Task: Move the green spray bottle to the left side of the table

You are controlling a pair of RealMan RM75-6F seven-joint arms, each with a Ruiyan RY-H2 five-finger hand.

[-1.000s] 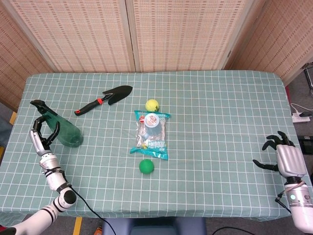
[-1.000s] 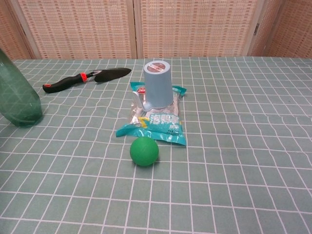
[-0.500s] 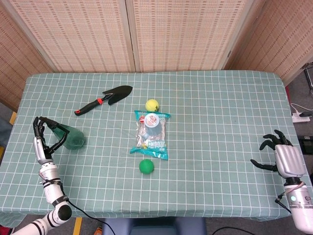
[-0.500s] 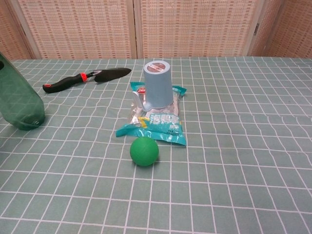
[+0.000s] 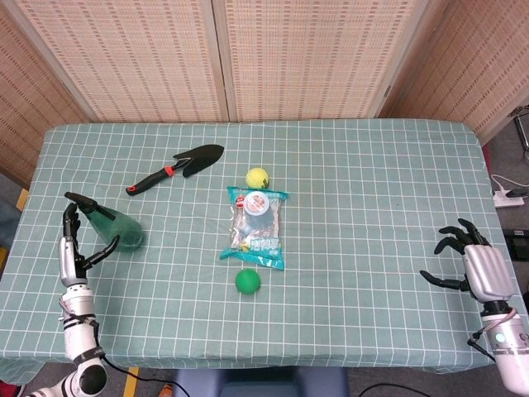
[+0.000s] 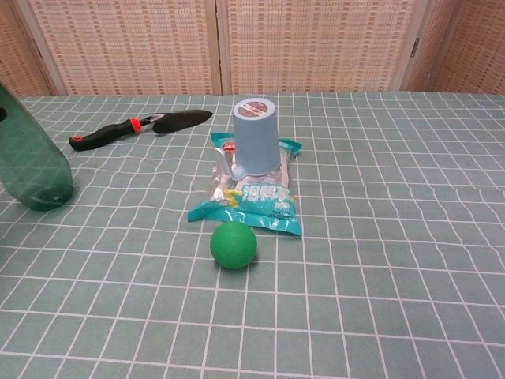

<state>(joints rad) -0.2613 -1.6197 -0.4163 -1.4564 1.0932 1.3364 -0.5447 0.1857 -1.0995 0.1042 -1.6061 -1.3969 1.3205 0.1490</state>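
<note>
The green spray bottle (image 5: 116, 227) stands upright near the table's left edge, its black nozzle pointing left; the chest view shows its body (image 6: 31, 162) at the far left. My left hand (image 5: 73, 248) hangs just left of and in front of the bottle, fingers spread, holding nothing and not touching it. Just inside the table's right edge, my right hand (image 5: 473, 263) is open with fingers splayed. Neither hand appears in the chest view.
A black garden trowel (image 5: 177, 165) lies behind the bottle. At mid-table, a blue cup (image 6: 256, 144) stands on a snack packet (image 5: 256, 228), with a yellow ball (image 5: 257, 177) behind and a green ball (image 5: 247, 281) in front.
My left hand has let go of the bottle and drawn back toward the front left edge. The bottle stays standing. My right hand has shifted slightly.
</note>
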